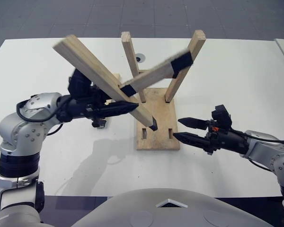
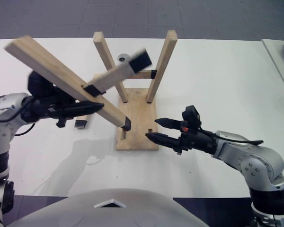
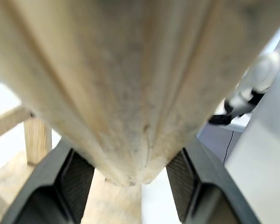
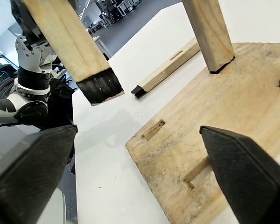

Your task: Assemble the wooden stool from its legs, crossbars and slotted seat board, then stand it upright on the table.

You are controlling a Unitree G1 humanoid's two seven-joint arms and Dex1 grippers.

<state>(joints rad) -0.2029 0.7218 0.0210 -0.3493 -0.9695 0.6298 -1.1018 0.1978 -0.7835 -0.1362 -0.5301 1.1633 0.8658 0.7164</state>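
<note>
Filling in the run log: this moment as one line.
left end effector: shut on third leg, tilted over seat board | right end effector: open, beside board | two legs standing in board | near slots empty

I had the seat board [image 1: 157,113] lying flat at the middle of the table [image 1: 236,80]. Two legs stood in its far slots, the left leg [image 1: 131,59] and the right leg [image 1: 185,68], each leaning outward. In front of them, the held leg [image 1: 92,66] slanted from high on the left down to just over the near left slot [image 1: 144,134]. It was clamped in my left gripper [image 1: 130,106], which came in from the left. Its crossbar [image 1: 156,73] ran up and right across the standing legs. A loose leg [image 4: 168,70] lay on the table just left of the board. My right gripper [image 1: 176,128] sat just right of the board's near edge, fingers apart.
</note>
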